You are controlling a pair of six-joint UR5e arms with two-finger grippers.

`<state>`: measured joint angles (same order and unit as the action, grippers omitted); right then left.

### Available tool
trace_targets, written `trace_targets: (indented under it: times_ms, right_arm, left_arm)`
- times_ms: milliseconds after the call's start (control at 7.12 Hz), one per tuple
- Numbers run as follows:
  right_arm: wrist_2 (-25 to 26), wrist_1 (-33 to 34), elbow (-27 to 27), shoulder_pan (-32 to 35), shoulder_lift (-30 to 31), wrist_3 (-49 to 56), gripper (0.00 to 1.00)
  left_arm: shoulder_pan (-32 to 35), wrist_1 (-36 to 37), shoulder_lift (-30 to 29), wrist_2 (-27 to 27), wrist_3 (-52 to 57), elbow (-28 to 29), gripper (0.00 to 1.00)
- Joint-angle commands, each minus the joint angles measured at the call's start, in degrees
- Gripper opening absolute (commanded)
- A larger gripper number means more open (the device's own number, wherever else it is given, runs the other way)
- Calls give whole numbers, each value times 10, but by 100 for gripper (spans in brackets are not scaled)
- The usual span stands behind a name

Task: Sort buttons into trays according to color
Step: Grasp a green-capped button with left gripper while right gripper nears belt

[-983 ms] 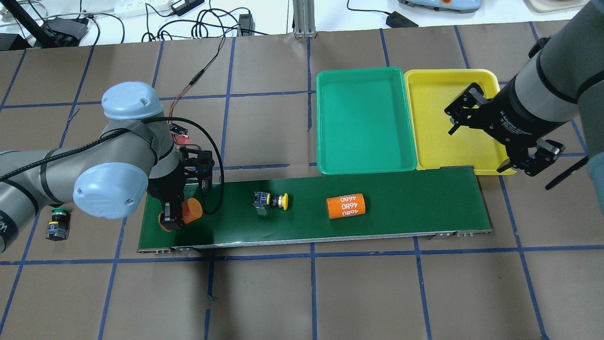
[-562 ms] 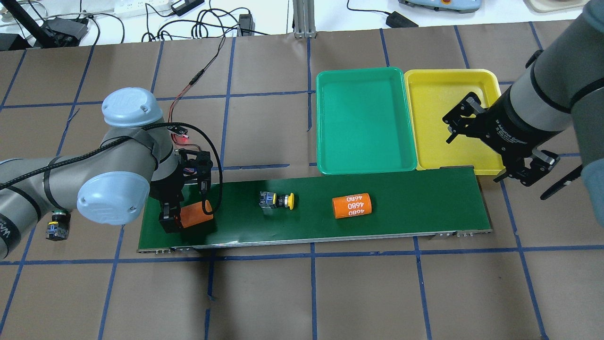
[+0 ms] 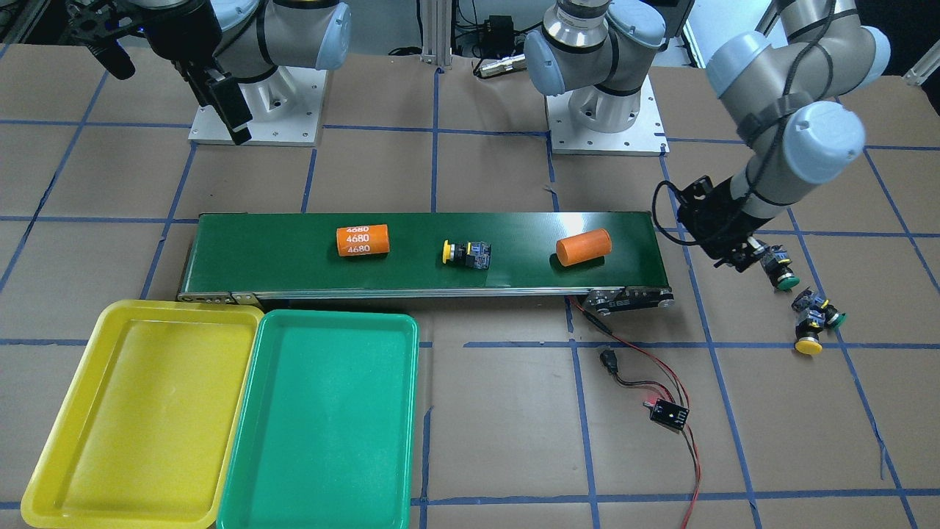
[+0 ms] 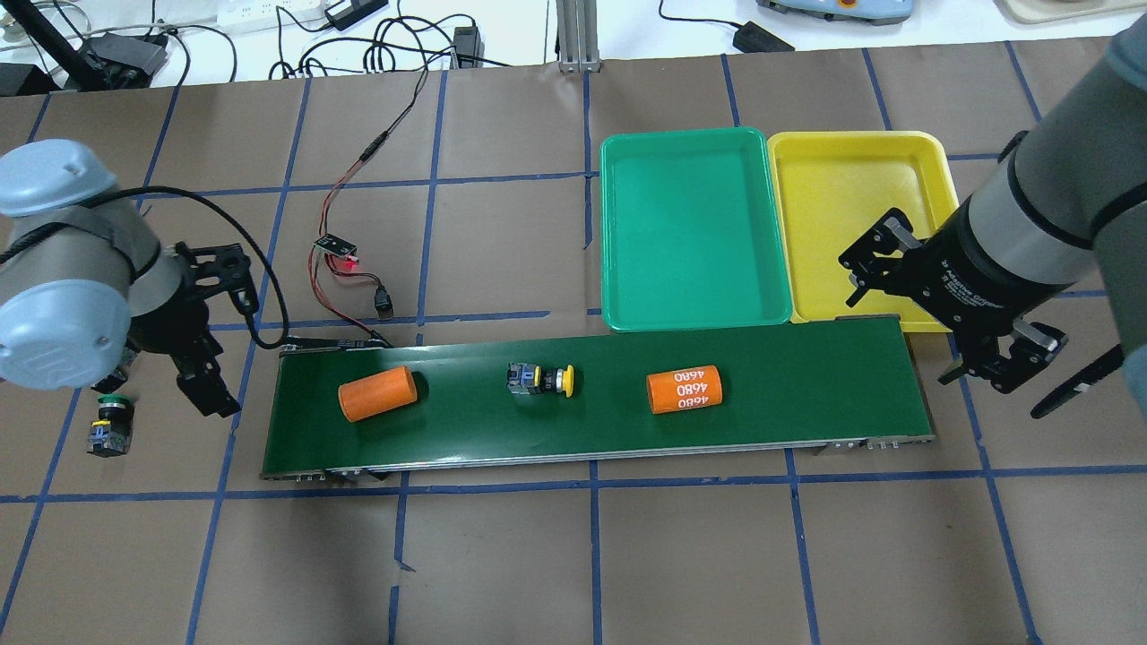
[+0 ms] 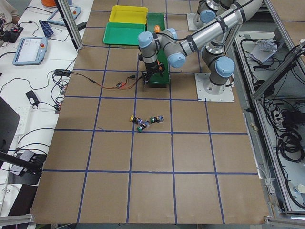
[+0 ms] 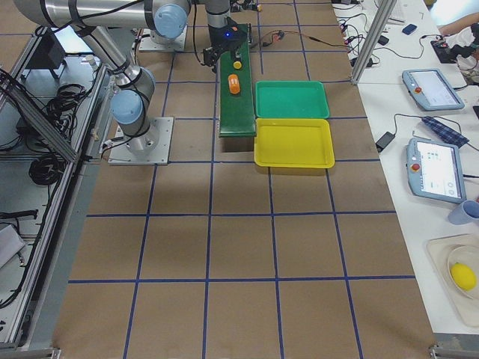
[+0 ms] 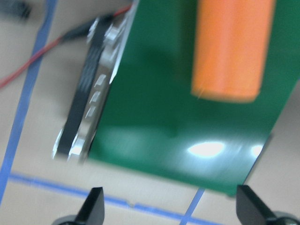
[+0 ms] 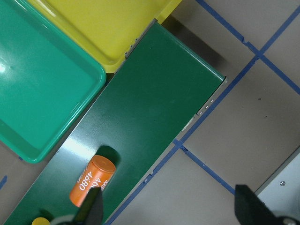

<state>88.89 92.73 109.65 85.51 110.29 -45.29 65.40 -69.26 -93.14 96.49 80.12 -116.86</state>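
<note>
A brown-papered desk (image 4: 573,555) taped with a blue grid is carrying a long dark-green conveyor belt (image 4: 806,403). The green tray (image 4: 694,228) and the yellow tray (image 4: 842,197) are sitting side by side, rims touching, against the belt's far edge at its right end.

The right fingers (image 8: 247,204) are hanging spread wide, holding nothing, above the belt's right end beside the yellow tray. The left fingers (image 7: 95,206) are likewise spread and holding nothing, hovering just off the belt's left end.

Two orange cylinders are lying on the belt: a plain one (image 4: 377,392) near the left end and one printed 4680 (image 4: 685,389) right of the middle.

Between them the yellow button (image 4: 540,380) is lying on its side, its long axis running along the belt and its cap pointing toward the tray end.

On the desk beyond the belt's left end, a green button (image 4: 109,425) is lying with its long axis across the belt's direction, cap pointing away from the robot. Near it, farther from the belt, a second green button (image 3: 826,316) and a second yellow button (image 3: 808,339) are lying close together, the yellow cap facing away from the robot.
</note>
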Motion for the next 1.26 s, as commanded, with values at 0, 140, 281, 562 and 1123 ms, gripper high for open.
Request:
trace_targets:
  times_ms: [0, 140, 281, 562, 1123]
  right_arm:
    - [1, -4, 0, 0, 22, -25, 100]
    - [-3, -14, 1, 0, 27, -34, 100]
    - [-12, -18, 2, 0, 29, -51, 100]
    - [-14, -16, 29, 1, 27, -128, 100]
    - [-75, -9, 31, 11, 23, -173, 100]
  left_arm:
    - [-96, 59, -19, -19, 0, -13, 100]
    - [-131, 107, -34, -17, -4, -23, 100]
    - [-154, 149, -52, 9, -5, -26, 100]
    - [-192, 168, -96, 18, -105, -26, 100]
    - [-224, 223, -144, 12, -149, -34, 67]
